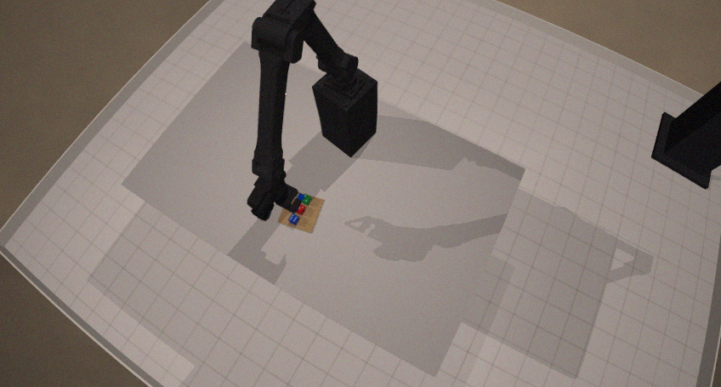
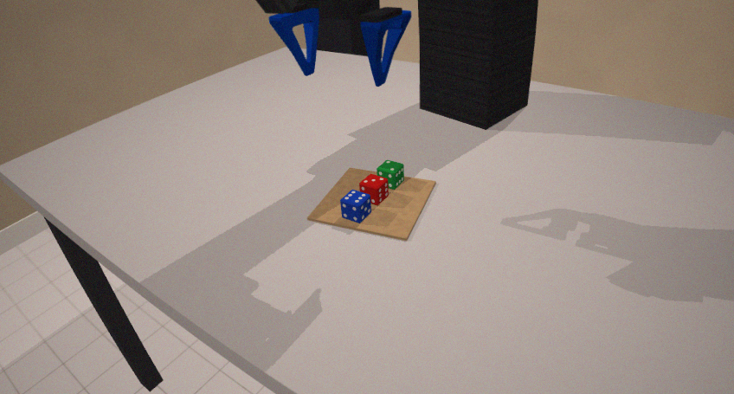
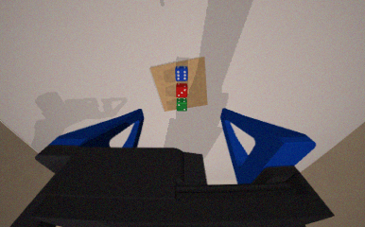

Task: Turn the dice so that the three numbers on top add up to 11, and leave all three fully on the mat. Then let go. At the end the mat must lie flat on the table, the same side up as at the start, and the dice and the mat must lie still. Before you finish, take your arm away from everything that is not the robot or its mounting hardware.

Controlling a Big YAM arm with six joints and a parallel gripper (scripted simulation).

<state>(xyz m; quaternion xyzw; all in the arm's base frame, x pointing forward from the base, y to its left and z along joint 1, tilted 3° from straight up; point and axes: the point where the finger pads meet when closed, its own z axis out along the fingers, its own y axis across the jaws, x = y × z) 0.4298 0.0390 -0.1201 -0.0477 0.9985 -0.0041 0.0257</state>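
The blue die (image 1: pixel 293 219) (image 2: pixel 356 206) (image 3: pixel 182 74) shows six on top. The red die (image 1: pixel 301 209) (image 2: pixel 374 189) (image 3: pixel 182 91) shows three, and the green die (image 1: pixel 307 200) (image 2: pixel 390 174) (image 3: pixel 182 105) shows two. They stand flat in a row on the tan square mat (image 1: pixel 312 224) (image 2: pixel 412 220) (image 3: pixel 199 90), which lies flat. Green is close to the mat's back edge; its rear base is hidden. I cannot tell whether green and red touch. My gripper (image 2: pixel 344 80) (image 3: pixel 182 113) is open and empty, well above and behind the dice.
The black block (image 1: pixel 349 115) (image 2: pixel 479 45) under the arm's base stands behind the mat. The arm (image 1: pixel 270 105) reaches high over the table (image 1: pixel 354 292) (image 2: pixel 437 313). Its shadows fall across the table and part of the mat.
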